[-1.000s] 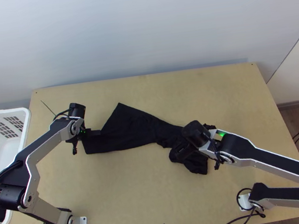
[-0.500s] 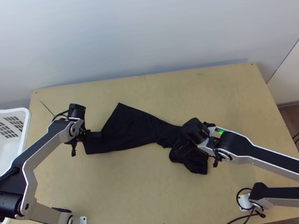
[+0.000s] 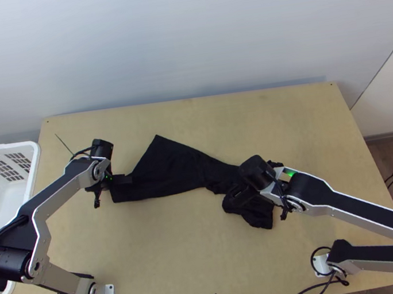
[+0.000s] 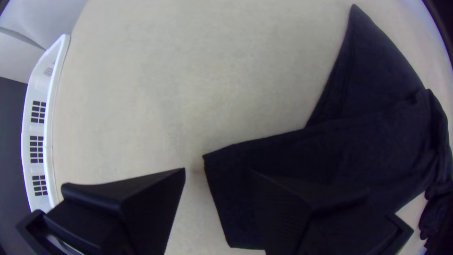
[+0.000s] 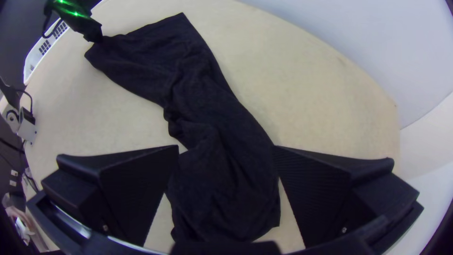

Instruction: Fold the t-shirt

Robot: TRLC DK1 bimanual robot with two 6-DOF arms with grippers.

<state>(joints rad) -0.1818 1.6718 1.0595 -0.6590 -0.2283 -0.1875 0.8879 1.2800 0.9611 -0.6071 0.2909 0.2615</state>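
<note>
Pale blue-grey wall [image 3: 182,39] fills the background behind a light wooden table [image 3: 176,259]. Two jointed robot arms, silver-grey and black, reach up from the table's near corners: the right arm [image 3: 356,213] slants in over the cloth's right end, and the left arm [image 3: 45,207] bends in toward its left end. Beside the table's left edge is a white plastic laundry basket [image 3: 37,162] with grid-like openings in its walls.

Across the middle of the table lies a black t-shirt [image 3: 170,170], in a long, uneven shape. Its left part is broad and fairly flat, with a pointed corner toward the wall and a squared end at the left; the middle narrows, and the right part is bunched and wrinkled. In the left wrist view, one part of the cloth appears to overlap another.

At the shirt's right end is the right gripper [image 3: 261,196], its fingers spread wide, with rumpled cloth visible between them and nothing clamped. The left gripper [image 3: 110,187] is at the squared left end, also parted and grasping nothing; its own view shows one finger in front of the cloth and the other in front of wood. Whether either gripper touches the fabric is unclear. Thin black cables [image 3: 308,291] run along the near edge.
</note>
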